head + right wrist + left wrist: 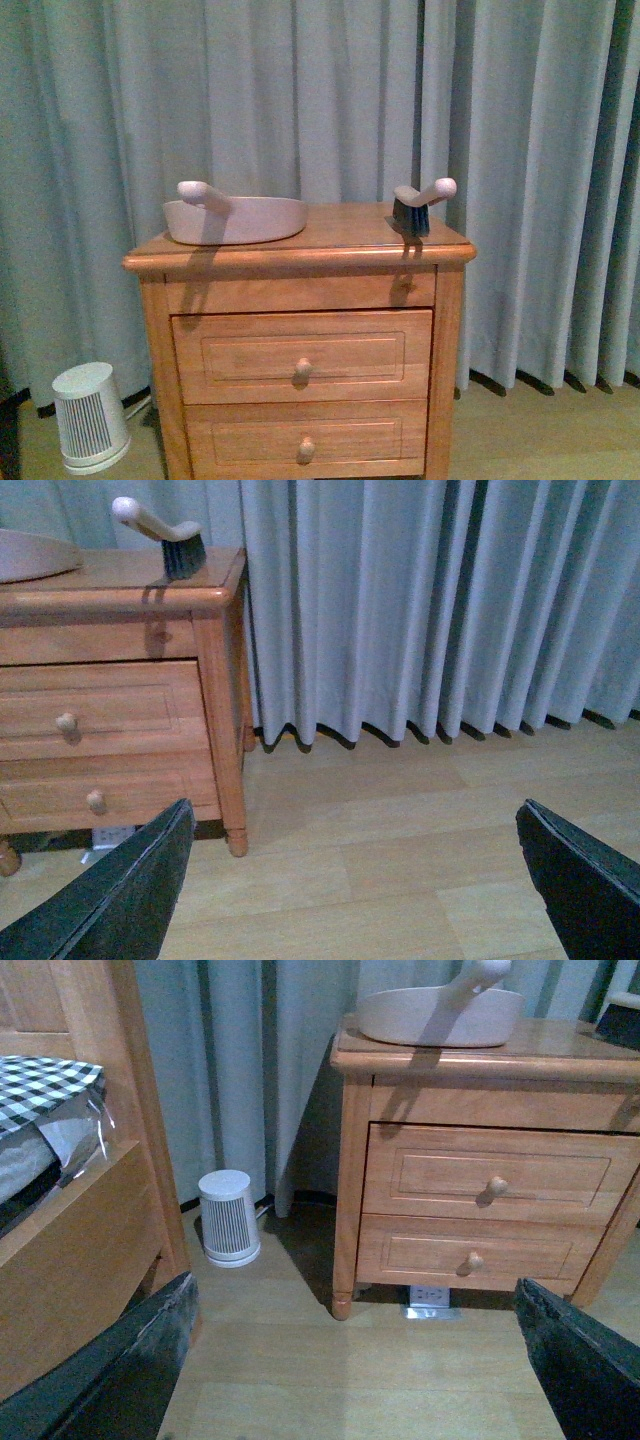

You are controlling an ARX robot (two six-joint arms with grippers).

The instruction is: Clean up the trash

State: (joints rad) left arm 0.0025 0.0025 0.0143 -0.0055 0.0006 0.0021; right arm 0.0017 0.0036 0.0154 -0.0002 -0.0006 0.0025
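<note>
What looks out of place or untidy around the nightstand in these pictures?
Little stands out. The dustpan and brush sit on top of the nightstand, an unusual spot for them. A white thing shows low under the nightstand; I cannot tell what it is. No spill or damage shows.

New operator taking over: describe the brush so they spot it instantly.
Find the wooden two-drawer nightstand before the grey curtain. The brush stands at its top's right end in the front view. Unlike the wide beige dustpan at the other end, it is small, with dark bristles and a pale handle.
</note>
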